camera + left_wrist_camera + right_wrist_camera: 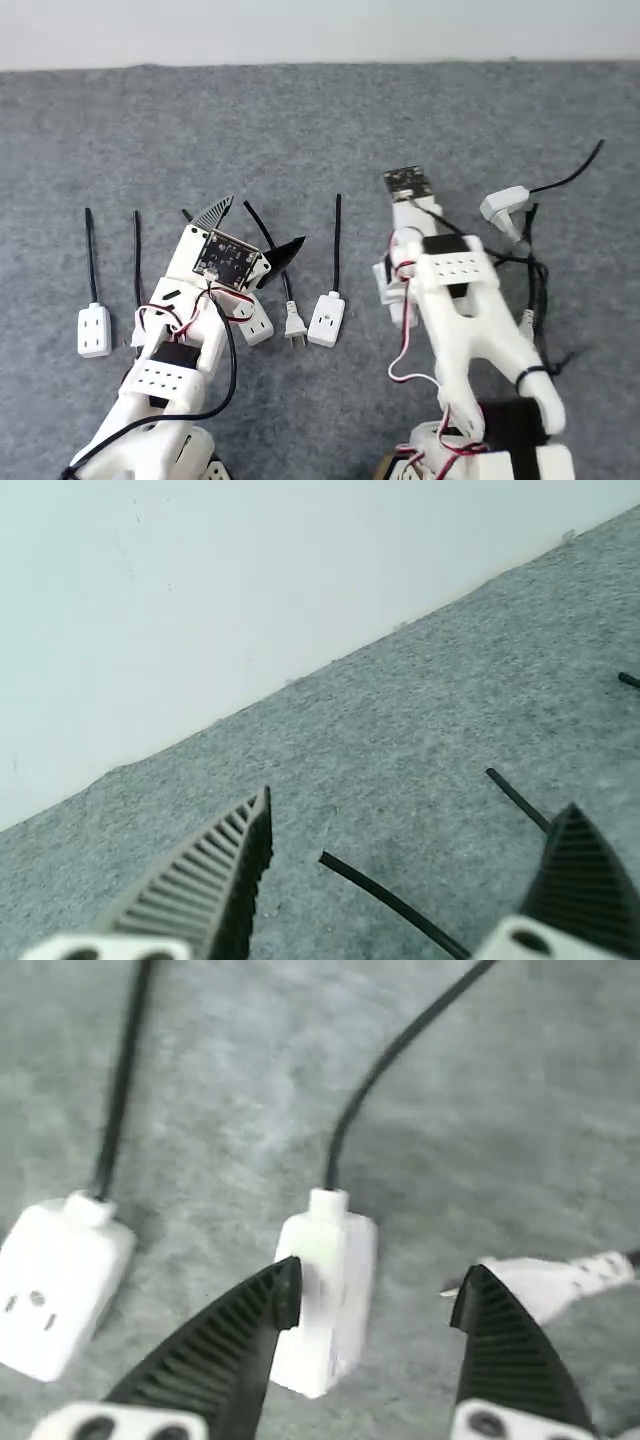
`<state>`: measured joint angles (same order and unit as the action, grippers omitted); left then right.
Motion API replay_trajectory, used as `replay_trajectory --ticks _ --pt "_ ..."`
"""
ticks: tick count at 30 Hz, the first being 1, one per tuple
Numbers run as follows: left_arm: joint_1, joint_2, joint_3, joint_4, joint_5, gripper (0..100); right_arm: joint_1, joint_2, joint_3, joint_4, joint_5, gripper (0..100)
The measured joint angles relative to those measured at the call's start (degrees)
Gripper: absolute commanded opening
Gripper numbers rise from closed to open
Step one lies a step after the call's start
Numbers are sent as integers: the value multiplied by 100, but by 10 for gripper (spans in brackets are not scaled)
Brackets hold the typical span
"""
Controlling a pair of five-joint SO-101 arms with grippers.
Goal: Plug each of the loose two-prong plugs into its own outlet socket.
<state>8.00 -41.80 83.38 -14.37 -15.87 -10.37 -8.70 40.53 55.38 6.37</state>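
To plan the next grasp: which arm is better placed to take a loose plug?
Likely right. The right gripper, open, hangs by an outlet socket with a white plug next to it; the left gripper, also open, faces carpet and cable ends.

Shells: left arm (165, 380), right arm (470, 300) are showing white plastic.
Fingers (215, 880): black, ribbed, tapering.
Leads (160, 316): red, white, black.

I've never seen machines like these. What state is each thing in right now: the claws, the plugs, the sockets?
left gripper: open, empty.
right gripper: open, gripping nothing.
two-prong plug: unplugged, lying on the carpet.
middle outlet socket: nothing plugged in.
far-left outlet socket: nothing plugged in.
white plug near the right gripper: unplugged, lying loose.
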Motion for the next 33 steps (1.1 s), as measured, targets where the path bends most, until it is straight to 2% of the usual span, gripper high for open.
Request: replay_trajectory --ticks 11,20,24,29,33 --pt "0 0 0 0 0 412 -299 132 132 44 -211 253" --pt "0 0 0 0 0 412 -281 -615 132 404 -229 253" --pt "0 0 0 0 0 412 273 -818 132 589 -422 252" --pt "0 0 0 0 0 412 1266 -844 132 431 -1240 252" --pt "0 0 0 0 0 412 1371 -818 273 -26 -1855 253"
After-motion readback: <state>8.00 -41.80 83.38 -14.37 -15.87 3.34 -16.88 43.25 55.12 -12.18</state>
